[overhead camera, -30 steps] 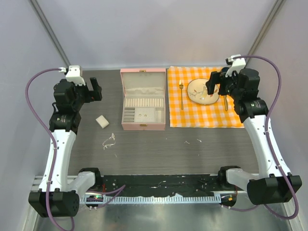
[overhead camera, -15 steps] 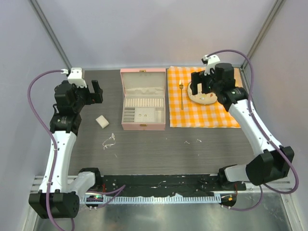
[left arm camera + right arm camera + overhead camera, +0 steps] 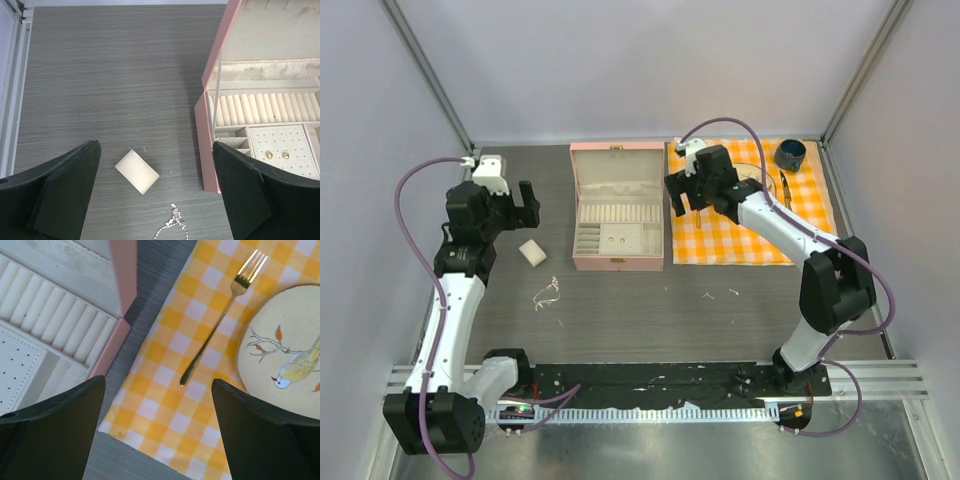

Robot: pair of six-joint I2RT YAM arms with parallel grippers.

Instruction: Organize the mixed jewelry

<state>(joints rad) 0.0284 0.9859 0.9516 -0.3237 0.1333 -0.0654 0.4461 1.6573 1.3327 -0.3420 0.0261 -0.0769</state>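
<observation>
The mixed jewelry lies on the dark table: a thin silvery chain (image 3: 548,293) (image 3: 172,226) in front of the left arm, and a few tiny pale bits (image 3: 710,296) near the middle. The pink case (image 3: 617,205) (image 3: 209,150) stands open with two gold studs (image 3: 277,155) on its dotted pad. My left gripper (image 3: 518,203) (image 3: 156,165) hovers open above a white block (image 3: 531,252) (image 3: 136,171), left of the case. My right gripper (image 3: 680,195) (image 3: 159,390) hangs open over the checked cloth's left edge, beside the case (image 3: 125,280). Neither holds anything.
An orange checked cloth (image 3: 740,240) (image 3: 175,410) lies right of the case. On it are a gold fork (image 3: 220,322), a bird-patterned plate (image 3: 285,350) partly hidden under the right arm in the top view, and a knife (image 3: 785,190). A dark cup (image 3: 790,154) stands at the back right.
The right arm has swung left from above the plate to the cloth's left edge beside the case, uncovering the dark cup. The left gripper shifted slightly right.
</observation>
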